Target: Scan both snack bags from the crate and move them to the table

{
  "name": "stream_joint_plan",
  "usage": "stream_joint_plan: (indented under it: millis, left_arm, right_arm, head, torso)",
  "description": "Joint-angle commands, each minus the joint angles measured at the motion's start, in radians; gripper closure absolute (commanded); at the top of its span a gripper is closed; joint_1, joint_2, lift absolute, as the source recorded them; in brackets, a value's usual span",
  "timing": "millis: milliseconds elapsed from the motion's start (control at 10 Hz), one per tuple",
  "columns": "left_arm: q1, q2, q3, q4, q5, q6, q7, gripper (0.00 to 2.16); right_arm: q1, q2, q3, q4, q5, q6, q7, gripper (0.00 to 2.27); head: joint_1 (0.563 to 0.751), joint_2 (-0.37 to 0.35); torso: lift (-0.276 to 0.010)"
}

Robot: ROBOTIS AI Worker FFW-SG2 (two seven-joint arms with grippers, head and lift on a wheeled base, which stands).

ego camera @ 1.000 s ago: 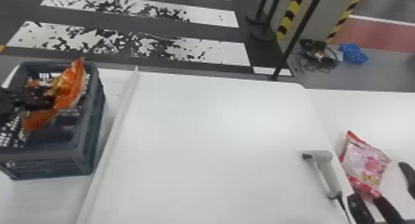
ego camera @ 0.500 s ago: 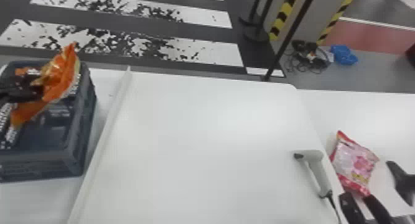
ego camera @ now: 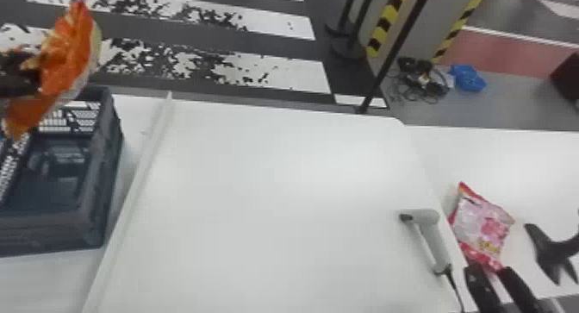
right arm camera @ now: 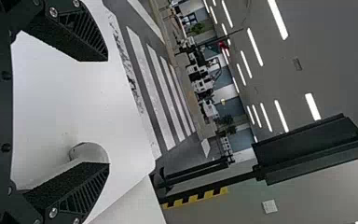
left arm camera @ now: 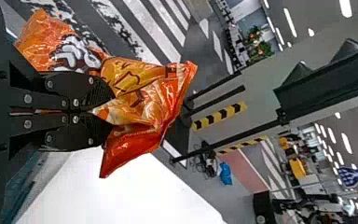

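The left gripper (ego camera: pixel 36 77) pinches the orange snack bag (ego camera: pixel 71 53) by its middle, glossy film crumpled and flaring past the fingers, above the lattice-walled plastic crate (ego camera: pixel 101 195). The right gripper (ego camera: pixel 491 271) holds its ribbed fingers spread; near their tips, the pillow-shaped pink snack bag (ego camera: pixel 478 226) lies on the smooth white table (ego camera: pixel 534 165).

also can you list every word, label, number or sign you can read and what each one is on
No text can be read for certain.
Orange bag: large white lettering, too creased to read.
Pink bag: small yellow print, too small to read.
Blue sign in the background: white marks, too small to make out.
Scanner: no lettering can be made out.
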Motion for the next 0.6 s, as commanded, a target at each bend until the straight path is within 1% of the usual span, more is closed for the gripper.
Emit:
stream_joint_plan:
  millis: [0,200,300,400,500]
  left_arm:
    - [-0.041,-0.038,-0.02,-0.013,0.01,-0.003,-0.015,2.13]
    - [-0.11,-0.09,-0.101,-0.011,0.0,-0.003,-0.047,2.13]
    - [-0.135,-0.116,-0.146,-0.008,-0.007,-0.006,-0.059,2.13]
    - [-0.161,-0.148,-0.19,0.004,-0.016,-0.006,-0.074,2.13]
    - [-0.182,-0.18,-0.242,0.03,-0.048,-0.015,-0.081,2.13]
  right_arm:
    - [0.008,0.001,0.0,-0.024,0.001,0.009,-0.001,0.13]
    - [0.014,0.001,-0.002,-0.032,0.0,0.012,-0.001,0.13]
    - [0.016,0.001,-0.005,-0.032,0.0,0.009,0.001,0.13]
    - [0.017,0.001,-0.008,-0.032,0.0,0.012,0.001,0.13]
    - [0.017,0.001,-0.008,-0.03,0.0,0.012,0.001,0.13]
  head:
    - [0.695,-0.264]
    - [0.695,-0.304]
    - [0.695,-0.321]
    - [0.695,-0.35]
    - [0.695,-0.35]
  torso:
    - [-0.087]
    - [-0.087]
    - [-0.087]
    - [-0.087]
    - [-0.087]
